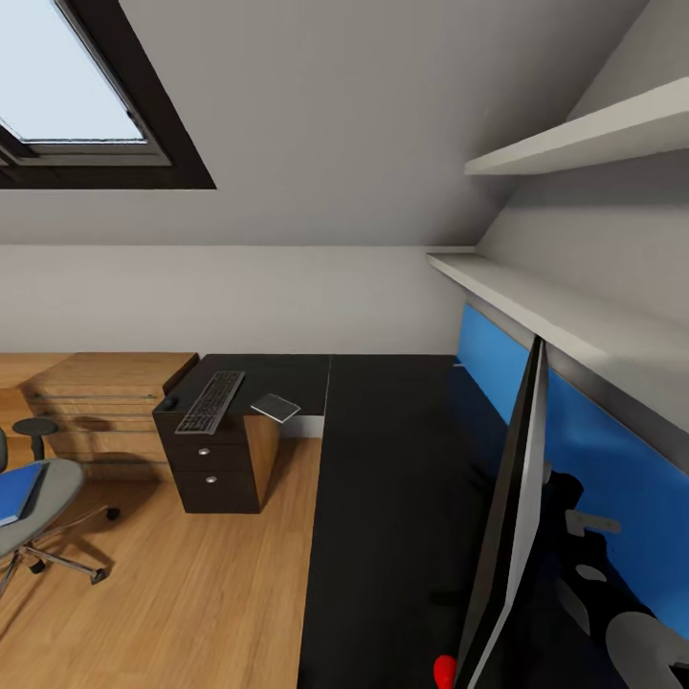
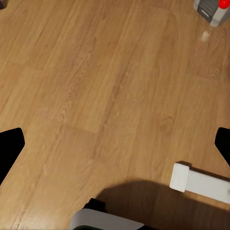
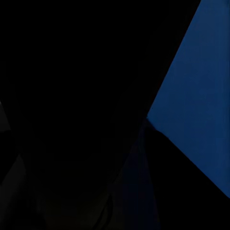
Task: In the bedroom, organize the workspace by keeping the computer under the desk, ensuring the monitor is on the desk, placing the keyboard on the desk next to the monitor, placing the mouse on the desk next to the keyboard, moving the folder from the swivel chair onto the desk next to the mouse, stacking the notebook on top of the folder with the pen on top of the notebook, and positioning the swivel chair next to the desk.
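I read no writing anywhere. Monitor [image 1: 512, 517] stands edge-on on the desk [image 1: 383, 498] at near right; keyboard [image 1: 211, 401] far left, folder [image 1: 19, 493] on the swivel chair [image 1: 43, 498]. Left gripper looks open; right gripper's opening: can't tell.

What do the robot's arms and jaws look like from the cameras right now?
In the left wrist view, the left gripper shows as two flat black fingertips at the frame's edges, with a rounded light-grey and black body part at the bottom edge. In the head view, the right arm behind the monitor looks black with pale grey patches and a rounded grey link. No cables or markings are discernible.
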Tool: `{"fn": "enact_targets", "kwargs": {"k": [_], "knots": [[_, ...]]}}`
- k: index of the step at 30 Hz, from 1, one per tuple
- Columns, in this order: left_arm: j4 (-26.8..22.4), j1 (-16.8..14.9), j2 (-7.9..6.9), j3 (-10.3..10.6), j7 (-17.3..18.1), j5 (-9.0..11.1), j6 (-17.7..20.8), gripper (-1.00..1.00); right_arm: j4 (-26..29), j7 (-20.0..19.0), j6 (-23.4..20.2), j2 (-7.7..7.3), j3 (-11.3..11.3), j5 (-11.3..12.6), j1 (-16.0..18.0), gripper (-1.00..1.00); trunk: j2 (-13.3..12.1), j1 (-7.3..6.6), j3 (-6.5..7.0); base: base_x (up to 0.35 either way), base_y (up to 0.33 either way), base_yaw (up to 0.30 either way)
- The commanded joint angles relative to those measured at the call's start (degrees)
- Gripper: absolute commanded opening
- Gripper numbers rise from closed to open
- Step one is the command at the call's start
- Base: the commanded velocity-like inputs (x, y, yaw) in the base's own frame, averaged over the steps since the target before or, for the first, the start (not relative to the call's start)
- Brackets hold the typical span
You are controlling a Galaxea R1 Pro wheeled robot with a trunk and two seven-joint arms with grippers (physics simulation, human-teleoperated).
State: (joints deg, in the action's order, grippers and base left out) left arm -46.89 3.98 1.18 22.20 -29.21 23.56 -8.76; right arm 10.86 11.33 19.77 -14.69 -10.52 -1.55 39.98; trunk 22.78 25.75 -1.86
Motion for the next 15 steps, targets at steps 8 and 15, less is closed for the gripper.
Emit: {"fn": "enact_targets", "kwargs": {"k": [8,15], "knots": [[-0.05,-0.03,-0.03,0.21,-0.23,0.61,-0.38,1.0,0.06,0.1,0.33,0.01,-0.2,-0.3,0.1,-1.0,0.14,0.03,-0.1,0.002,-0.079,0.0],[-0.05,-0.03,-0.03,0.21,-0.23,0.61,-0.38,1.0,0.12,0.1,0.54,0.01,-0.26,-0.3,0.1,-1.0,0.14,0.03,-0.1,0.0,-0.047,0.0]]}}
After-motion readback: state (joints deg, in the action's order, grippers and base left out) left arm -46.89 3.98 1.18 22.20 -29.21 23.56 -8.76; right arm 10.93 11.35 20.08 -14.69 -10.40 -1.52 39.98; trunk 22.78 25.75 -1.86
